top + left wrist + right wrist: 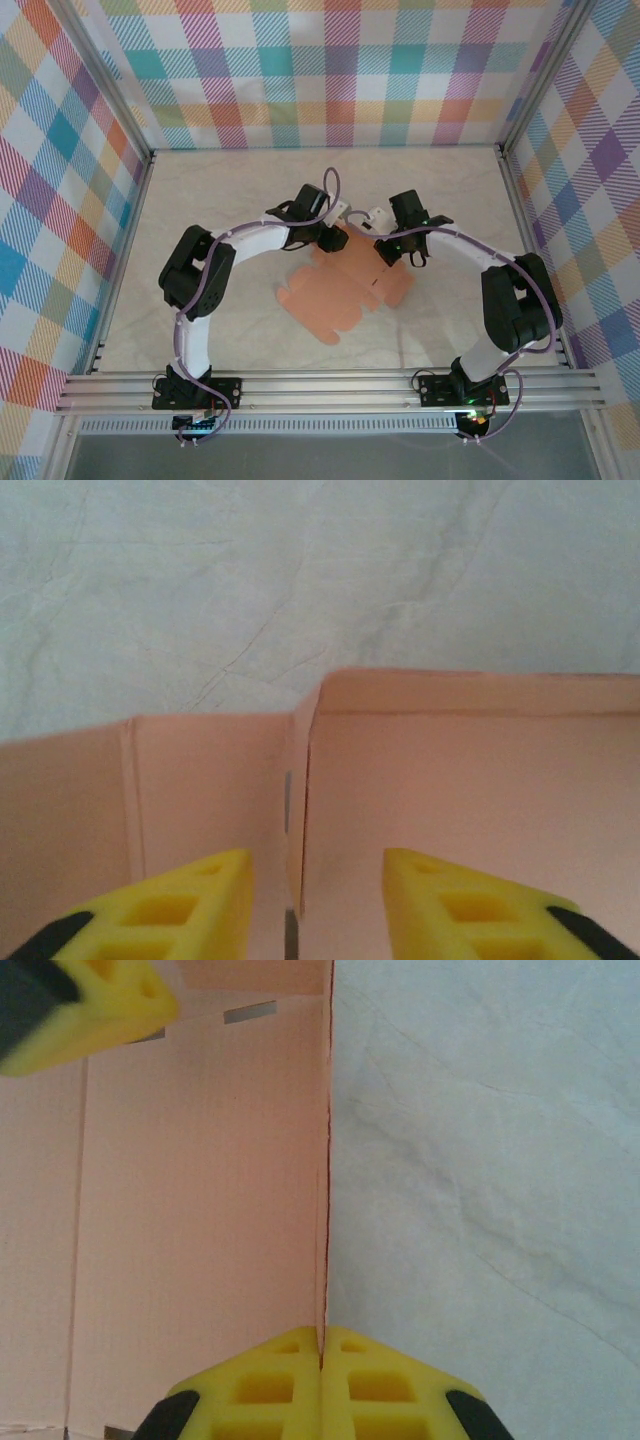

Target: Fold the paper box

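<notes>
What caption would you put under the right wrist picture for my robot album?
Right gripper pinching the salmon-orange paper box by its edge, pale table to the right.

**Top view.** Even, diffuse light from above. The pale table [230, 200] is uniformly bright, and the arms cast faint, soft-edged shadows on it around the paper box [335, 300]. Focus is sharp across the field.

**Left wrist view.** Softer and slightly hazy. The table beyond the paper box [470, 810] is moderately sharp. The raised card walls are a little darker along their folds. The yellow fingers of the left gripper [315, 865], in front of the paper box, are blurred by closeness.

**Right wrist view.** Bright and flat. The table's veining beside the paper box [200, 1180] is crisp. The right gripper [322, 1345] is reasonably sharp.
</notes>
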Robot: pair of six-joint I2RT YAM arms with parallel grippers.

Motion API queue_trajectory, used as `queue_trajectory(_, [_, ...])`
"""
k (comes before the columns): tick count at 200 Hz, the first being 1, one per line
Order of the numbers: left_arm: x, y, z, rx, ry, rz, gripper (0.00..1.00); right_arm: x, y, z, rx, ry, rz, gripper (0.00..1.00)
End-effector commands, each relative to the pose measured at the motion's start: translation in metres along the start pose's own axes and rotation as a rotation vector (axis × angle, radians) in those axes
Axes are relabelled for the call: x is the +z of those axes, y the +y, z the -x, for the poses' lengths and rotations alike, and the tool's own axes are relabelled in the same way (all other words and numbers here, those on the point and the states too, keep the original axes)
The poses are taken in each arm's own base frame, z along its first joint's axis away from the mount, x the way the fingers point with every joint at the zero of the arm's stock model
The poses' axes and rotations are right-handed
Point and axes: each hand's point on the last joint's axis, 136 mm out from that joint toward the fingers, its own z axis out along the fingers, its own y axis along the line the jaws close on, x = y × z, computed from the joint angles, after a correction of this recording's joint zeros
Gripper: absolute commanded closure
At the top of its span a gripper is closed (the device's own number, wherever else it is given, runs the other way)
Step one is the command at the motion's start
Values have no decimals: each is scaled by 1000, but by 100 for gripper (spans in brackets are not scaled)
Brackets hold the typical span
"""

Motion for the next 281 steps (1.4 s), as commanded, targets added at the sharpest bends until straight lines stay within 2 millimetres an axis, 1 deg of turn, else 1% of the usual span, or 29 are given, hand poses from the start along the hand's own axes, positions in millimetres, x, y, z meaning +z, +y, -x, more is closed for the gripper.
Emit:
queue_trajectory(1, [-52,1,50,-110,-229,-28,40,-13,-19,14,-42,-21,-137,100])
queue_trajectory(3, [-55,2,52,-120,-243,-26,39,-13,-20,15,-45,-22,-148,100])
queue_trajectory(7, [-62,7,54,-141,-271,-16,30,-14,-22,16,-53,-18,-168,100])
queue_trajectory(13, [-73,12,58,-165,-308,-1,27,-15,-23,18,-67,-16,-191,100])
queue_trajectory(16, [-77,16,58,-175,-319,12,22,-16,-24,20,-72,-16,-202,100])
queue_trajectory(23, [-88,25,59,-204,-346,43,18,-18,-26,24,-77,-18,-235,100])
queue_trajectory(27, [-93,31,59,-223,-358,61,11,-19,-29,26,-77,-14,-257,100])
queue_trajectory(31, [-98,36,59,-237,-370,78,7,-21,-32,28,-73,-14,-286,100])
queue_trajectory(34, [-102,40,59,-248,-376,87,3,-22,-35,30,-68,-15,-310,100])
queue_trajectory(38, [-105,45,57,-263,-381,101,1,-24,-39,33,-61,-17,-342,100])
queue_trajectory(44, [-110,52,55,-280,-384,123,0,-27,-42,37,-60,-25,-375,100])
queue_trajectory(56, [-118,67,50,-329,-386,171,0,-29,-41,42,-87,-40,-396,100])
queue_trajectory(64, [-125,82,44,-379,-401,246,0,-31,-42,46,-94,-55,-419,100])
queue_trajectory(72, [-132,92,40,-400,-418,297,0,-34,-45,50,-89,-69,-449,100])
queue_trajectory(88, [-142,107,32,-430,-423,349,0,-38,-49,58,-120,-90,-510,100])
queue_trajectory(105, [-147,125,26,-496,-413,359,0,-38,-45,64,-211,-92,-560,100])
queue_trajectory(115, [-148,134,21,-530,-412,358,0,-36,-38,66,-260,-88,-556,100])
queue_trajectory(135, [-153,148,16,-552,-424,391,0,-39,-29,73,-320,-118,-575,100])
queue_trajectory(163, [-153,165,9,-579,-416,419,0,-50,-14,89,-397,-188,-603,100])
queue_trajectory(175, [-151,174,4,-594,-409,428,0,-51,-6,94,-440,-196,-596,100])
queue_trajectory(192, [-144,187,-3,-622,-382,432,0,-47,5,97,-529,-201,-597,100])
queue_trajectory(217, [-133,202,-8,-655,-367,435,0,-40,17,102,-620,-211,-605,100])
queue_trajectory(238, [-117,210,-12,-671,-326,406,0,-37,23,110,-670,-231,-635,100])
queue_trajectory(254, [-99,209,-15,-661,-279,346,0,-37,27,116,-688,-248,-645,100])
queue_trajectory(274, [-80,197,-12,-642,-261,227,2,-34,31,117,-705,-240,-633,100])
queue_trajectory(281, [-74,189,-8,-630,-269,165,2,-33,31,116,-708,-236,-627,100])
